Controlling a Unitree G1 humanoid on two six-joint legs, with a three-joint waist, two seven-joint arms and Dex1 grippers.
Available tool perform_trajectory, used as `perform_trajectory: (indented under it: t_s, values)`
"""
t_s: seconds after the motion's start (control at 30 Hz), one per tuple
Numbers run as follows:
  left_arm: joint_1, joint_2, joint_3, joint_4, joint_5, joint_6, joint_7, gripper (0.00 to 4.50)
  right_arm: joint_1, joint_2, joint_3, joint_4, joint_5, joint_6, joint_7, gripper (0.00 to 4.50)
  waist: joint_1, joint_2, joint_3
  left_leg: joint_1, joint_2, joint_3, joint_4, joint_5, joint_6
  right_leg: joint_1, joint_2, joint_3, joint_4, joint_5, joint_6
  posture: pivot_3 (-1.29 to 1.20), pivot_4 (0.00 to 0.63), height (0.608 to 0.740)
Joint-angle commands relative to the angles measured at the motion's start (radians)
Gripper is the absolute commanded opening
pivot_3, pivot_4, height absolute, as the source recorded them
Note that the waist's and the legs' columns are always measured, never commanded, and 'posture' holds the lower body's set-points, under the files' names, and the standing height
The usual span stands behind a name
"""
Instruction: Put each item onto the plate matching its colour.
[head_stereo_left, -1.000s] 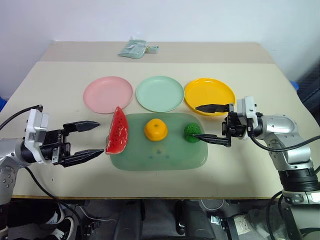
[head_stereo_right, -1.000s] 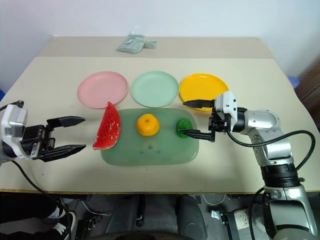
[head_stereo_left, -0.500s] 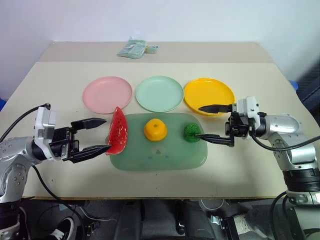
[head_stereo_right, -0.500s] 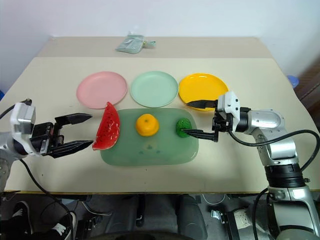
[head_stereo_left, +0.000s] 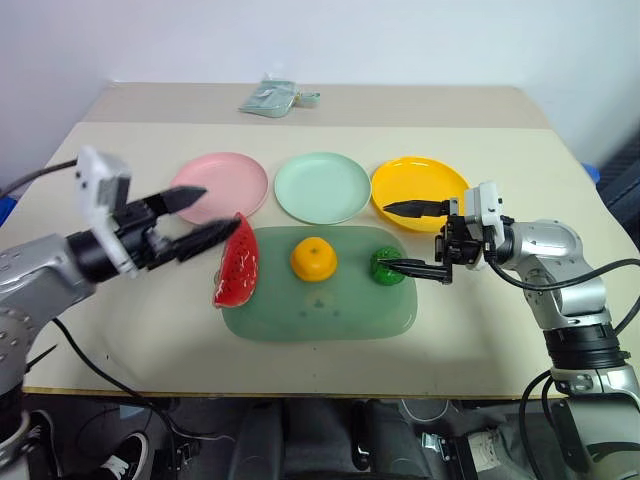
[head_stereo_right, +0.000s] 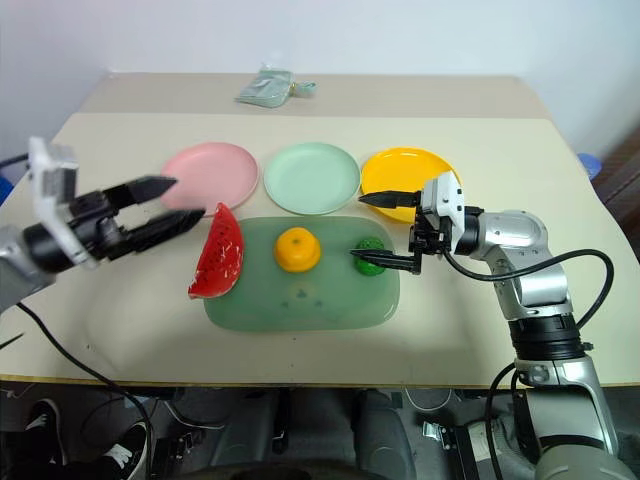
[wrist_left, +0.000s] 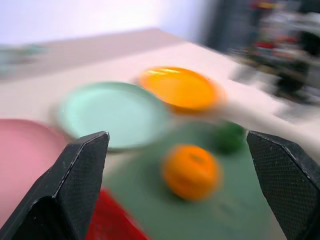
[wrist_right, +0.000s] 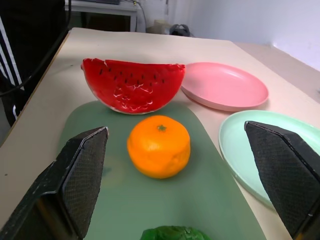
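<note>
1. Since a second ago the left pincer (head_stereo_left: 197, 218) has risen and swung in from the tabletop's (head_stereo_left: 120, 330) left edge; it now hovers wide open and empty over the pink plate's (head_stereo_left: 222, 180) near rim. The right pincer (head_stereo_left: 408, 238) has kept its place, also wide open and empty, hovering above the dark-green lump (head_stereo_left: 385, 264).
2. The watermelon slice (head_stereo_left: 237, 272), orange (head_stereo_left: 313, 258) and lump sit on the green board (head_stereo_left: 320, 315), near the front edge; the pink, mint plate (head_stereo_left: 322, 186) and yellow plate (head_stereo_left: 418, 185) lie just behind, all bare.
3. Risks: the left pincer may tip the upright slice; the right's lower finger could nudge the lump away before closing.
4. No readable writing anywhere.
</note>
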Motion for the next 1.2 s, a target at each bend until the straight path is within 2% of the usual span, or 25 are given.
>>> perform_trajectory:
  t_s: [0.03,0.1,0.27,0.5,0.67,1.17,1.2]
  values:
    - [-0.035,0.011,-0.073,-0.148,0.078,0.129,0.283,4.5,-0.022,0.006,-0.021,0.002,0.016,0.002,0.002,4.48,-0.003,0.0,0.0,0.0,0.0,0.0,0.0,0.0,0.0,0.0,0.0,0.0,0.0,0.0,0.0,0.0,0.15,0.74]
    - [-0.038,-0.045,-0.098,-0.181,0.06,0.21,0.417,4.5,-0.024,0.01,-0.018,0.0,0.017,0.002,-0.002,4.48,-0.006,0.0,0.0,0.001,0.0,0.001,-0.001,0.0,0.0,0.0,0.0,0.0,0.0,0.0,0.0,0.0,0.15,0.74]
    - [-0.076,-0.204,-0.118,-0.164,0.001,0.276,0.57,4.5,-0.018,0.011,-0.018,-0.007,0.012,0.004,-0.006,4.48,-0.001,0.0,0.0,0.002,0.0,0.001,-0.001,0.0,0.0,0.0,0.0,0.0,0.001,0.0,0.0,0.0,0.15,0.74]
    - [-0.072,-0.261,-0.117,-0.178,-0.007,0.365,0.671,4.5,0.009,-0.004,-0.036,-0.024,0.015,0.006,-0.015,4.48,0.0,0.0,0.0,0.002,-0.001,0.001,-0.001,0.0,0.0,0.001,0.0,0.0,0.0,0.0,0.0,0.0,0.15,0.74]
    - [-0.031,-0.25,-0.149,-0.169,0.052,0.366,0.647,4.5,0.026,-0.005,-0.038,-0.036,0.011,0.002,-0.028,4.48,0.0,0.0,0.0,0.002,-0.001,0.001,-0.001,0.0,0.0,0.001,0.0,0.0,0.0,0.0,0.0,0.0,0.15,0.74]
    - [-0.028,-0.32,-0.217,-0.153,0.158,0.379,0.604,4.5,0.057,-0.021,-0.043,-0.066,0.011,0.008,-0.059,4.48,0.001,0.0,0.0,0.002,-0.001,0.001,0.0,0.0,0.0,0.001,0.0,0.0,0.0,0.0,0.0,0.0,0.15,0.74]
    - [-0.028,-0.324,-0.219,-0.154,0.165,0.382,0.601,3.97,0.056,-0.021,-0.043,-0.064,0.009,0.007,-0.06,4.5,0.001,0.0,0.0,0.002,-0.001,0.001,0.0,0.0,0.0,0.001,0.0,0.0,0.0,0.0,0.0,0.0,0.15,0.74]
